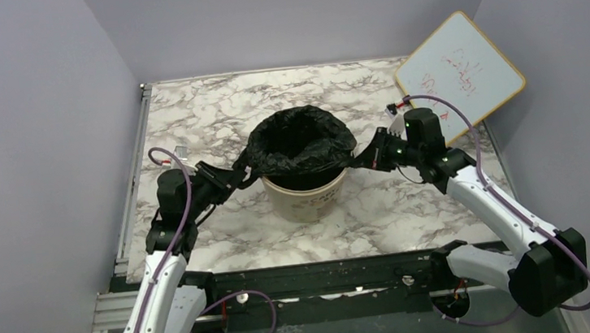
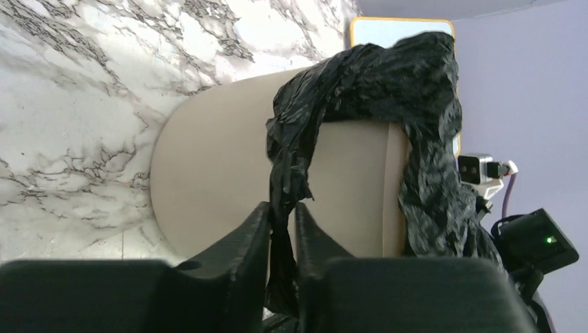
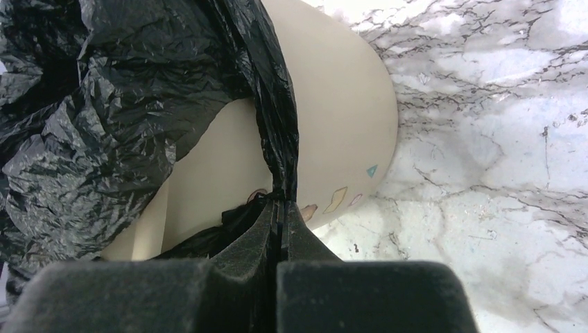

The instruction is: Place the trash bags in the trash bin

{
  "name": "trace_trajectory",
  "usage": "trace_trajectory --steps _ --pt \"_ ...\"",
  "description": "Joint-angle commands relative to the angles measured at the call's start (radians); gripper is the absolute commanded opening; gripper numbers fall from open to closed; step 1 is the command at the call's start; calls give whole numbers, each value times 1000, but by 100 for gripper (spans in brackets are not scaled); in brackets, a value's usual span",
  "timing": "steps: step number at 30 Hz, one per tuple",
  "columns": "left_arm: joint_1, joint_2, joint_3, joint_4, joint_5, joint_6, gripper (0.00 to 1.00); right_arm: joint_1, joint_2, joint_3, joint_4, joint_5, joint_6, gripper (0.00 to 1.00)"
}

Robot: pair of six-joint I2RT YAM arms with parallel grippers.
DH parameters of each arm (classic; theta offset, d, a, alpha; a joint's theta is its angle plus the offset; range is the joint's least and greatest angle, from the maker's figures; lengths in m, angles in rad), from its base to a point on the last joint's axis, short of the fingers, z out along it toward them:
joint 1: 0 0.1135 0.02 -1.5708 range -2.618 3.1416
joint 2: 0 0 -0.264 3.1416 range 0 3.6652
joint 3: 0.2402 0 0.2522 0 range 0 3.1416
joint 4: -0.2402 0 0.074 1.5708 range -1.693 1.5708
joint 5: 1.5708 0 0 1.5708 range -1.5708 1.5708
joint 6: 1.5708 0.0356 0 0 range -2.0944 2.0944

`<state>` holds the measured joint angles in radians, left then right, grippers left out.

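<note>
The beige trash bin [image 1: 307, 196] stands mid-table with the black trash bag [image 1: 299, 141] draped into it and over its rim. My left gripper [image 1: 237, 174] is at the bin's left side. In the left wrist view a hanging strand of the bag [image 2: 288, 159] runs down between its fingers, and the gripper [image 2: 282, 208] is closing on it clear of the bin wall [image 2: 215, 159]. My right gripper [image 1: 364, 158] is at the bin's right side. There it [image 3: 279, 201] is shut tight on a stretched handle of the bag [image 3: 281, 132].
A white board with a yellow frame [image 1: 462, 73] leans at the back right, close behind my right arm. Bare marble tabletop [image 1: 188, 111] surrounds the bin. Grey walls close in the left, right and back sides.
</note>
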<state>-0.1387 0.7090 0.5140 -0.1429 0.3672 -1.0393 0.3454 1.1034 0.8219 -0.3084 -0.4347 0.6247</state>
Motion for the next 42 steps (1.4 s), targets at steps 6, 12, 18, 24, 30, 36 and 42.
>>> trace_trajectory --steps 6,12,18,24,30,36,42 --pt "5 -135 -37 8 148 -3 0 -4 -62 -25 44 -154 -14 1" --pt "4 -102 -14 -134 268 171 0 -3 -94 -53 -100 -41 -157 1" --pt "4 -106 -69 -144 145 188 0 -3 5 -104 -33 -62 -131 1" --pt "4 -38 -89 -29 152 157 0 -4 -3 -40 -94 87 -98 7" --pt "4 -32 -43 -79 139 209 0 -2 -175 49 -245 370 41 32" --pt "4 -39 -24 -65 151 192 0 -3 -325 -1 -128 253 268 56" --pt "5 -38 -8 -74 157 203 0 -3 -334 -84 30 99 502 60"
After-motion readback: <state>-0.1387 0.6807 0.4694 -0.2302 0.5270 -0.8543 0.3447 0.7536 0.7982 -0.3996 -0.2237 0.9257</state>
